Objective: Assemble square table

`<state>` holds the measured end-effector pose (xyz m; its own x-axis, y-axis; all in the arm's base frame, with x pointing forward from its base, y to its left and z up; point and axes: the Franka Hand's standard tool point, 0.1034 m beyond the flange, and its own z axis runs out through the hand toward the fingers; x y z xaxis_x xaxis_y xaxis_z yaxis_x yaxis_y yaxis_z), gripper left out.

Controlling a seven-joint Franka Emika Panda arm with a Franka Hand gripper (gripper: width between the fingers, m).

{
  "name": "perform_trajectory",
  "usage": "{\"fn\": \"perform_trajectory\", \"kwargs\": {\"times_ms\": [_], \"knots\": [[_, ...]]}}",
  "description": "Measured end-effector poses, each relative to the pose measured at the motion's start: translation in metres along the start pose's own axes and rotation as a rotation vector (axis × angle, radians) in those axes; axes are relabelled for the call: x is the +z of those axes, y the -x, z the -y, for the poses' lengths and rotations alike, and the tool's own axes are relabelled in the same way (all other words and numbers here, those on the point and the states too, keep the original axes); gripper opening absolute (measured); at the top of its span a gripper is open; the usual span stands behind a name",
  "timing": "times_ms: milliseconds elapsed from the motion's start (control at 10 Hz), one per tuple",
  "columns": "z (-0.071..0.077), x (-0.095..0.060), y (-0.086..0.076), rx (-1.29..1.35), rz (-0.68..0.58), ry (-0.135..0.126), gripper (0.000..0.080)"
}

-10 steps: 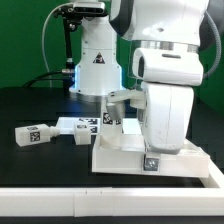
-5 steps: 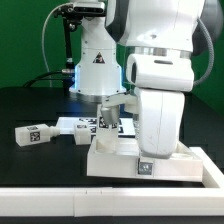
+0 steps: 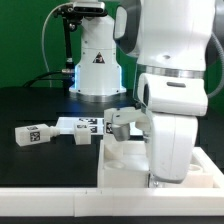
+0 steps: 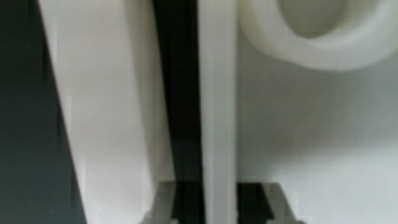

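Observation:
The square table top [image 3: 122, 166] lies white on the black table, at the exterior view's lower right, mostly hidden behind my arm. My gripper [image 3: 158, 180] reaches down onto its near edge. In the wrist view the top's raised rim [image 4: 217, 100] stands between my two dark fingers [image 4: 178, 203], with the gripper [image 4: 217, 205] shut on it, and a round corner socket [image 4: 331, 40] shows beside the rim. A tagged white leg [image 3: 32, 134] lies at the exterior view's left. A second leg [image 3: 122, 117] stands upright in the top's far left corner.
Flat white tagged pieces [image 3: 82, 126] lie between the leg and the top. A long plain white rail [image 3: 60, 206] runs along the front. The robot base [image 3: 95, 70] stands at the back. A straight white rail runs alongside the rim in the wrist view.
The arm moved down, shifting slightly toward the exterior view's left, then back to the right. The table top slid with it and now sits further right.

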<state>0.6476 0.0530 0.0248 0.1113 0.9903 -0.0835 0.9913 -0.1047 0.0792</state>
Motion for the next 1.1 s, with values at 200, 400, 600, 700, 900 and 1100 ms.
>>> {"fn": "perform_trajectory", "kwargs": {"times_ms": [200, 400, 600, 700, 900, 1100], "knots": [[-0.001, -0.006, 0.001, -0.006, 0.006, 0.009, 0.0048], [-0.006, -0.015, 0.004, 0.001, 0.005, 0.016, 0.0048], [-0.012, -0.017, 0.003, 0.001, 0.006, 0.019, 0.0048], [-0.018, -0.015, 0.001, 0.0, 0.006, 0.025, 0.0048], [-0.022, -0.015, -0.001, -0.008, 0.011, 0.034, 0.0048], [-0.023, -0.015, 0.002, -0.005, 0.013, 0.037, 0.0048]]}}
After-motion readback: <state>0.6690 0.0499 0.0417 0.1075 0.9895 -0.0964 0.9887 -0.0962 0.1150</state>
